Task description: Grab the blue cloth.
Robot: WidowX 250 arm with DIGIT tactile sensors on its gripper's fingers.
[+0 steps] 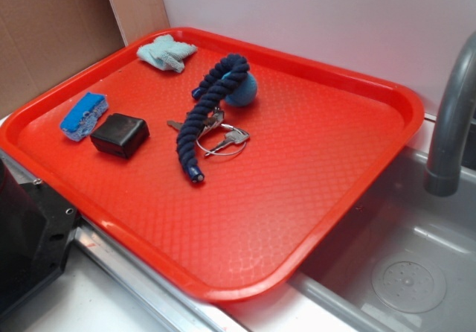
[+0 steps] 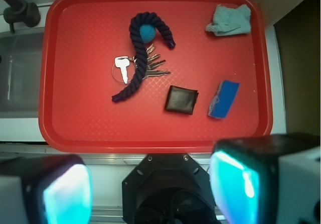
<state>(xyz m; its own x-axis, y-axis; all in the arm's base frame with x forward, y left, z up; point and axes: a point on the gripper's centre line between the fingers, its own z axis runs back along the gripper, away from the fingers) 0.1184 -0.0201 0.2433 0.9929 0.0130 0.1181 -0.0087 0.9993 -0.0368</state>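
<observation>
the blue cloth [image 2: 229, 20] lies untouched in the tray's [image 2: 150, 133] far corner, well ahead of the gripper [image 2: 150, 189] and toward its right jaw. jaws spread wide, empty. reach not yet begun; next, travel forward over wallet [image 2: 182, 99] and sponge [image 2: 224, 99], then descend.

The exterior view looks obliquely across the red tray [image 1: 372, 153]; the wrist view hangs high above it, gripper [image 2: 150, 189] fingers wide apart at the frame's bottom.
</observation>
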